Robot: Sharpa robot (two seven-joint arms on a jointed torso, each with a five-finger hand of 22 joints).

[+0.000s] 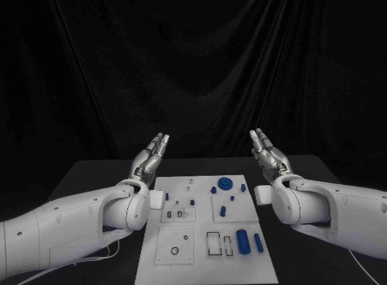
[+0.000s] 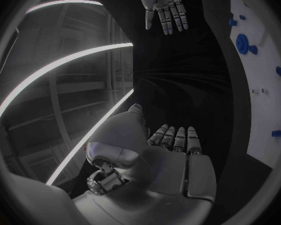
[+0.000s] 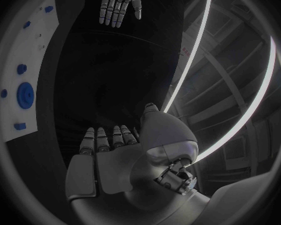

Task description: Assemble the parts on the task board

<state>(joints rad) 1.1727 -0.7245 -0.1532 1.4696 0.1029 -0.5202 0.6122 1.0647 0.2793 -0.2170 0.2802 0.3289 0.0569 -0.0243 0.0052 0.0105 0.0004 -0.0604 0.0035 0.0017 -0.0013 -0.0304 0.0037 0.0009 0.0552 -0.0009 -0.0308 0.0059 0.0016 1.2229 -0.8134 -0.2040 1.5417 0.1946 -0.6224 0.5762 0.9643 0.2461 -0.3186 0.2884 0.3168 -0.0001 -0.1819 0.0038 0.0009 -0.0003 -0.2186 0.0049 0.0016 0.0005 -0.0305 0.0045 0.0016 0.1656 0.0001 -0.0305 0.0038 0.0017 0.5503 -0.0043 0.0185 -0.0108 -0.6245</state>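
Parts, small blue plastic pieces, lie on the flat white task board in the middle of the black worktop: a round blue disc toward the far end and two long blue cylinders toward the near end. The silver left hand and the silver right hand hang above the far end, well apart from the parts, fingers straight and holding nothing. Nothing looks assembled yet. Risk, I think: a hand coming down among such close pieces can push neighbours away or slide the board.
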